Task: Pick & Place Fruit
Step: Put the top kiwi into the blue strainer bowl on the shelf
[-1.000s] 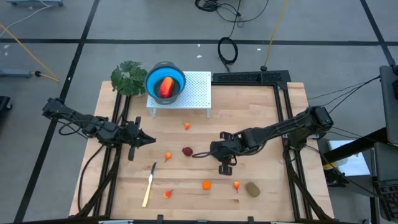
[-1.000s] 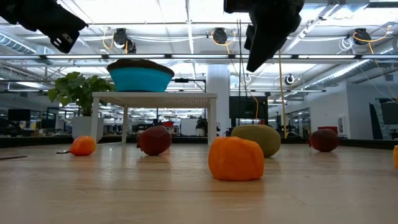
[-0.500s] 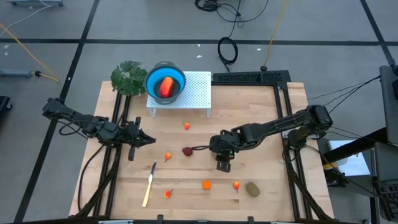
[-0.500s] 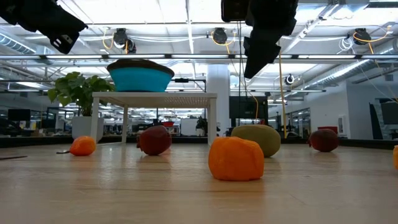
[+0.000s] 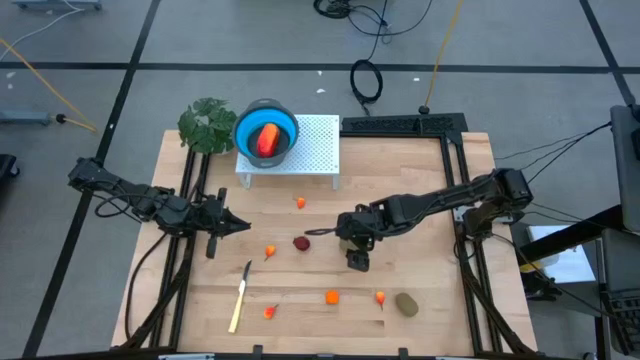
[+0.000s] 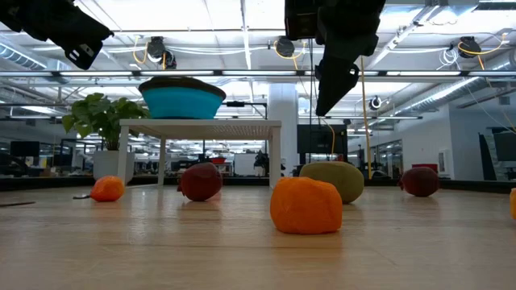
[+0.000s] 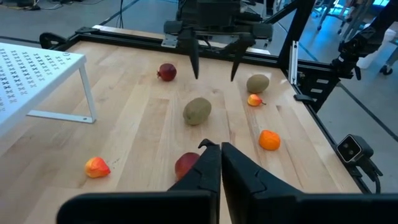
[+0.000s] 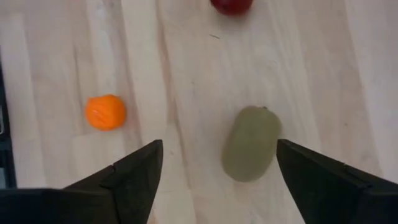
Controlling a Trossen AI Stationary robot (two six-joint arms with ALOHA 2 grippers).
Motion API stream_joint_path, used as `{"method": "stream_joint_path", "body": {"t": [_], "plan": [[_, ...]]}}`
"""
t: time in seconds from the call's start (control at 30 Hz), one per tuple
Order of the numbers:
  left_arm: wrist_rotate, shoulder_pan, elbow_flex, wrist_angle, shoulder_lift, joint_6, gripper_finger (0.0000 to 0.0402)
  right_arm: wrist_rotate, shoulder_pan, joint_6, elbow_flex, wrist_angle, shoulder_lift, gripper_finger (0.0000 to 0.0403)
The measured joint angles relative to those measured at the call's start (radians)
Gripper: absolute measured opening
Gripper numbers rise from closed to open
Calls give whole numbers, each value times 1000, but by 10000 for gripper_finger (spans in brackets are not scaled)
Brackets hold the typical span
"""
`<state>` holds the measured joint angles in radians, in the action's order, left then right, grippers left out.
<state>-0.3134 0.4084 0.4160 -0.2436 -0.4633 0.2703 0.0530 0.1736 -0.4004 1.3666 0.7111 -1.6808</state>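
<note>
Olive-brown oval: a matte, egg-shaped toy fruit with a small stub at one end. It lies on its side on the wooden table, straight below the right gripper and off-centre, close under one finger.
Right gripper: fingers spread wide and empty, pointing down, hovering above the oval without touching it.
Main risk: on a straight descent, the nearer finger could land on the oval's rounded top instead of beside it. The smooth shape would probably roll or squirt out sideways.
Second risk: a grip across the long axis may catch only the tapered end and slip on lifting.
Neighbours: a small orange piece lies outside the far finger, and a dark red round one lies ahead of the fingertips. Both seem far enough away to stay out of the closing.
Left gripper: pinched closed on nothing, waiting well across the table.
Blue bowl: holds a red-orange piece and is far from the right gripper.
</note>
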Motion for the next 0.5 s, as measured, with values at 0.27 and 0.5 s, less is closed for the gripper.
{"method": "stream_joint_path", "body": {"t": [0.27,0.5], "plan": [[0,0,0,2,0,-3,6,-4,-25,0,-50,-11,1,312],[-3,0,0,1,0,-6,11,-41,-24,2,-124,-145,1,313]]}}
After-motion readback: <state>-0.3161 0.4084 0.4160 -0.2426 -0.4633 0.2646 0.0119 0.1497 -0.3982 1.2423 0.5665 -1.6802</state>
